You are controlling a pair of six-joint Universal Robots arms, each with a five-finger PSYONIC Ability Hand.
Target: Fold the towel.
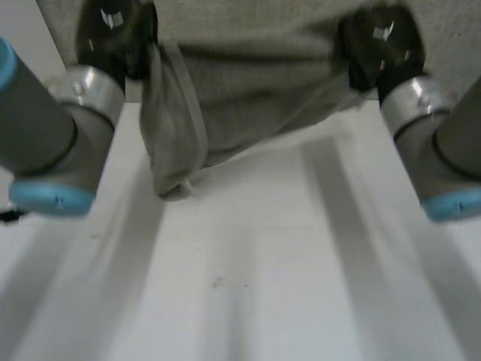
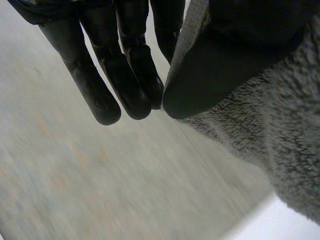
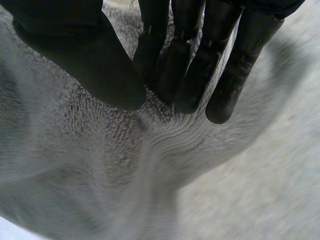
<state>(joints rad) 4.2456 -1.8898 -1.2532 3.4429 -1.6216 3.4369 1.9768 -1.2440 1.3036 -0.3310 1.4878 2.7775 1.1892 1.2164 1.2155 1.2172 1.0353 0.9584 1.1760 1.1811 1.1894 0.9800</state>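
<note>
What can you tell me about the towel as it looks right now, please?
The towel is grey-green looped terry with a hemmed border. It hangs bunched over the white table, sagging lowest nearer the left hand, which pinches its edge between thumb and fingers. The right hand pinches it too, puckering the cloth. Whether its lowest corner touches the table is unclear.

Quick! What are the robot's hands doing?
Left hand: closed, pinching the towel at its edge.
Right hand: closed, pinching the towel too.
</note>
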